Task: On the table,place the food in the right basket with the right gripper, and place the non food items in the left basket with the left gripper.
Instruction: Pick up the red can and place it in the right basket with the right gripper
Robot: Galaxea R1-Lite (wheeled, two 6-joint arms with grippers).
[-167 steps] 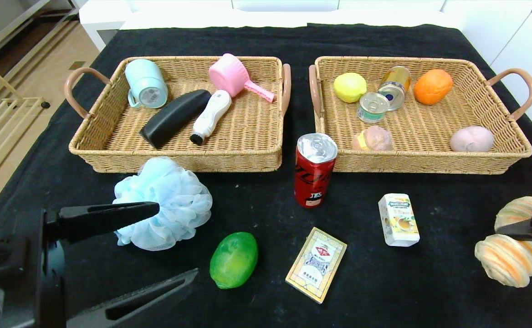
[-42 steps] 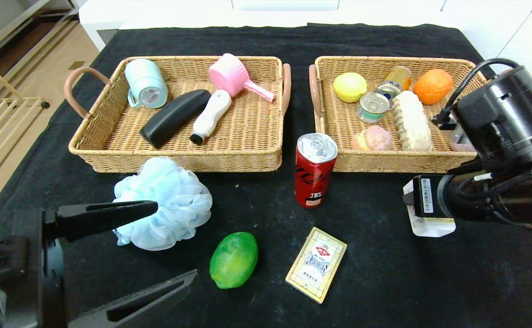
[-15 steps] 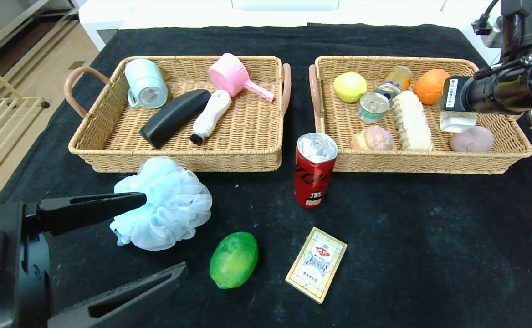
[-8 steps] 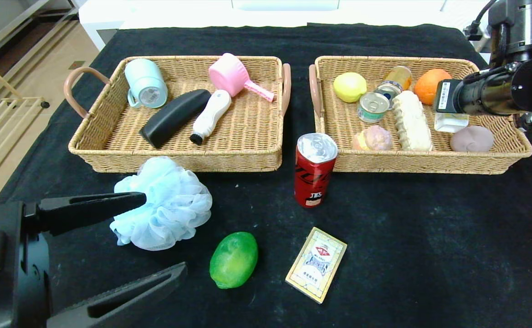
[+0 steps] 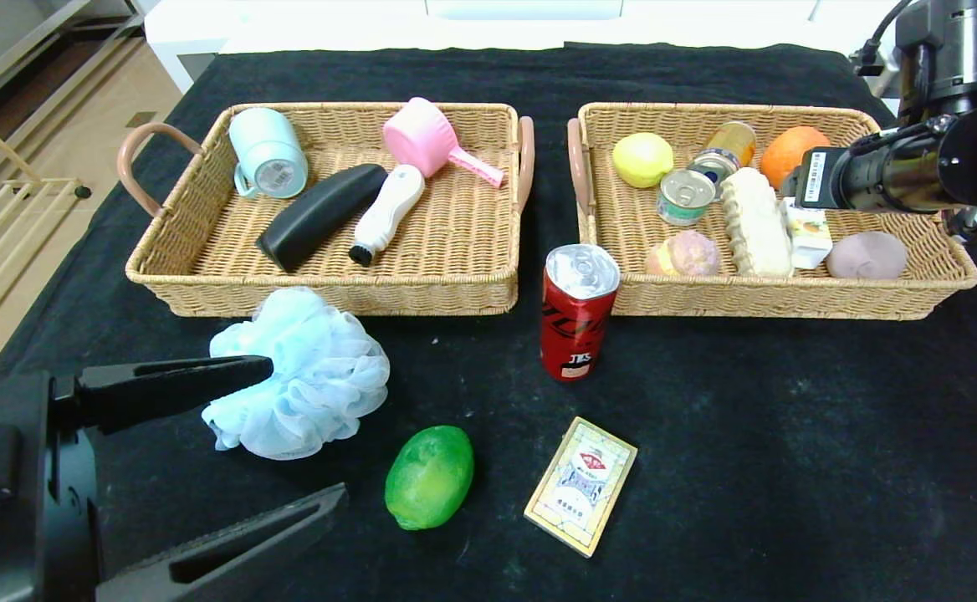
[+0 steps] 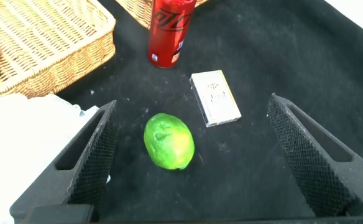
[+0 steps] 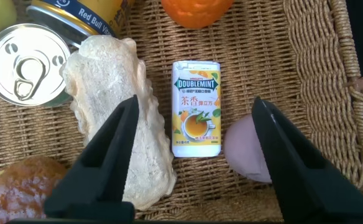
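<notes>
The white carton (image 7: 196, 107) lies flat in the right basket (image 5: 790, 297), between the ridged bread loaf (image 5: 754, 221) and a pinkish round item (image 5: 867, 254). My right gripper (image 7: 196, 102) hovers over the carton, open and empty, its fingers apart from it on either side. The red soda can (image 5: 576, 313) stands on the black table (image 5: 790, 435) in front of the baskets. The green fruit (image 5: 430, 477), the cream card box (image 5: 580, 485) and the blue pouf (image 5: 304, 376) lie on the cloth. My left gripper (image 5: 304, 433) is open and empty near the pouf.
The left basket (image 5: 329, 293) holds a pale mug (image 5: 268, 154), a black bottle (image 5: 321, 216), a white brush (image 5: 386, 213) and a pink scoop (image 5: 430, 138). The right basket also holds a yellow fruit (image 5: 642, 160), two cans (image 5: 685, 196) and an orange (image 5: 790, 150).
My right gripper carried the carton into the right basket, lowered it and let go; it now lies flat beside the loaf. The left arm has hardly moved.
</notes>
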